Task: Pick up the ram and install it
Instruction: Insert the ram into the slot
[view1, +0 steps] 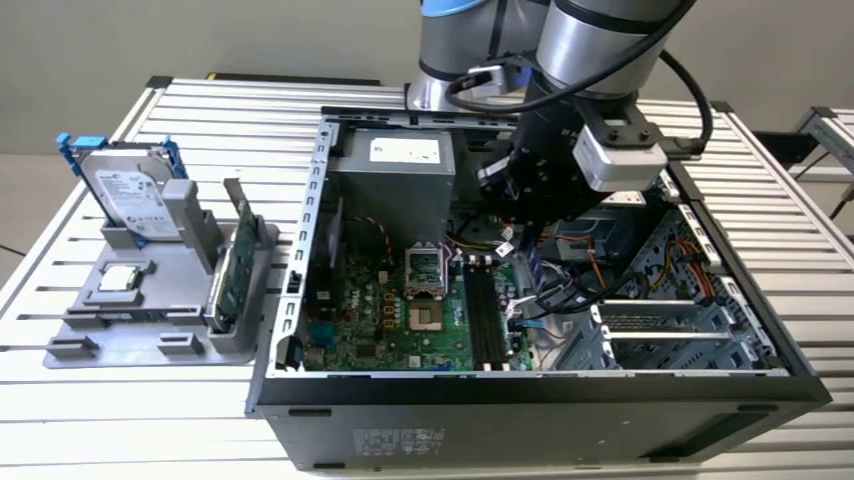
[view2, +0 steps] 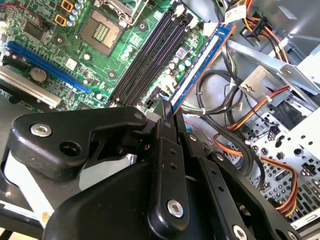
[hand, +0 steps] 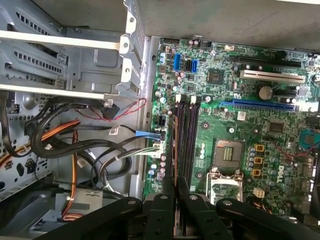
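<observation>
One ram (view2: 202, 62), clamped edge-on in the gripper (view2: 174, 120), hangs above the black memory slots (view2: 150, 55); any tilt or sideways offset from its slot would likely jam it or leave it unseated.

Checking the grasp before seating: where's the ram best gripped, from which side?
Probably as the gripper has it: from above, fingers pinching the ram by its flat faces near the upper edge. It's thin, and that leaves the contact edge free for the slots.
</observation>
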